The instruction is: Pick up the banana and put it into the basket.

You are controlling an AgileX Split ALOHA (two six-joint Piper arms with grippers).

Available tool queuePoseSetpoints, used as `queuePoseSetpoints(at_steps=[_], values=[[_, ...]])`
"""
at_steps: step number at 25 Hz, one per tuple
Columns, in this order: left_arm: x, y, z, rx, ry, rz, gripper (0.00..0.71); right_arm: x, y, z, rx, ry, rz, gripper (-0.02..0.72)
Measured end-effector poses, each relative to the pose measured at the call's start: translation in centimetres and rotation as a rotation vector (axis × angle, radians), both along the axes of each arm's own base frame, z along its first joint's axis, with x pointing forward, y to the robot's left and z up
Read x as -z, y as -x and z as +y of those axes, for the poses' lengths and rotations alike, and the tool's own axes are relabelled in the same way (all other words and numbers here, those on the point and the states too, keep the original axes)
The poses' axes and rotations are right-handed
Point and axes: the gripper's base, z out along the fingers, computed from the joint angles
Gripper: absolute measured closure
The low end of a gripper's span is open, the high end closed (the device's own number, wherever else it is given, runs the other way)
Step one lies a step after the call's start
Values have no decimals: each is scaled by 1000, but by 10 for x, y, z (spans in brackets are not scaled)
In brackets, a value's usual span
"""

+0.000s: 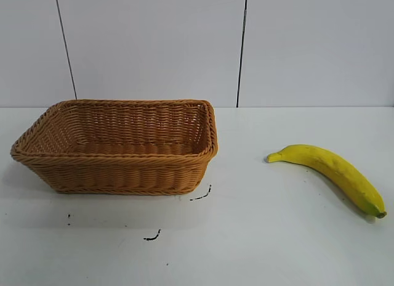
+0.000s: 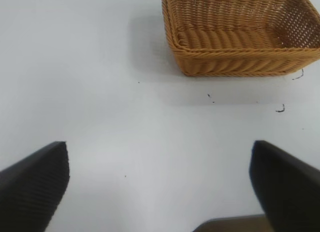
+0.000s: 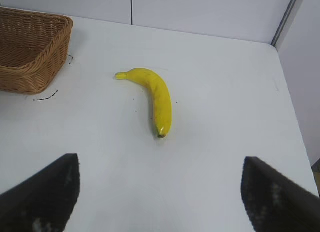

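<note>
The yellow banana point(image 1: 332, 171) lies flat on the white table at the right, its dark end toward the front right. It also shows in the right wrist view point(image 3: 154, 98). The tan woven basket point(image 1: 117, 175) stands empty at the left; it also shows in the left wrist view point(image 2: 240, 62) and the right wrist view point(image 3: 30, 74). Neither arm shows in the exterior view. My right gripper point(image 3: 160, 192) is open and empty, well short of the banana's dark end. My left gripper point(image 2: 159, 179) is open and empty over bare table, apart from the basket.
Small black marks point(image 1: 152, 236) lie on the table in front of the basket. The table's right edge point(image 3: 295, 117) runs well to the right of the banana. A grey panelled wall point(image 1: 154, 45) stands behind the table.
</note>
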Motion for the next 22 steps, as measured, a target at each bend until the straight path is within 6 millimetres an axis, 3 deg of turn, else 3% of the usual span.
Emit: queuePoseSetpoints(at_steps=[14, 18, 22], values=[[0, 0, 0, 0, 0, 0, 15, -7, -4, 0, 3, -5, 23, 74], [0, 0, 0, 0, 0, 0, 15, -30, -24, 1, 5, -5, 98, 74], [0, 0, 0, 0, 0, 0, 15, -62, -67, 4, 2, -9, 219, 74]])
